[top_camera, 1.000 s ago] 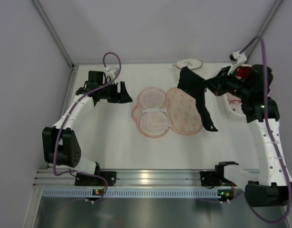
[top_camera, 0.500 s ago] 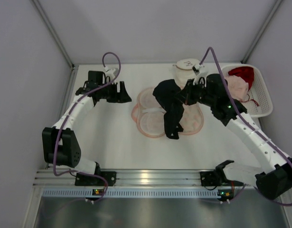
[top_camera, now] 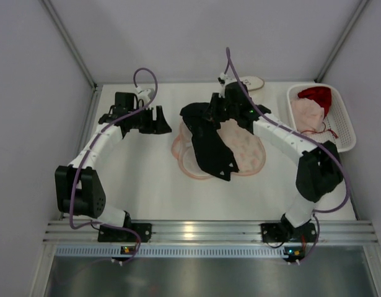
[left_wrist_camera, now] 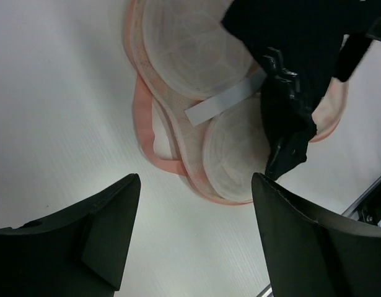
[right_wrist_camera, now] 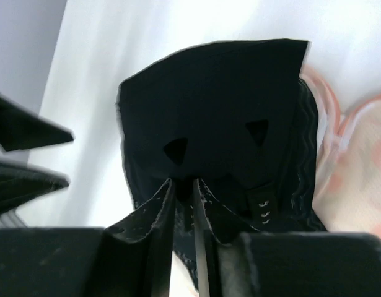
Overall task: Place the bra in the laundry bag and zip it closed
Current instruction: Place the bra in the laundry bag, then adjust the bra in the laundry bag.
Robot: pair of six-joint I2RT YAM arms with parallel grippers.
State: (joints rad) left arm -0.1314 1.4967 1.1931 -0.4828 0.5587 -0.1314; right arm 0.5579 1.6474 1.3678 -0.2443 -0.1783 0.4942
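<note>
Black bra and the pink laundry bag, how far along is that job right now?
Done: the black bra is clamped in the shut right gripper, and the pink laundry bag lies spread open on the table. In hand: the bra hangs over the open bag. Left: release it inside, fold the bag shut, zip it. The left gripper is open and empty beside the bag.

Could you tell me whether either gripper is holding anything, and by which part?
The right gripper pinches the black bra by a bunched edge of its fabric; the left gripper is open and holds nothing.
</note>
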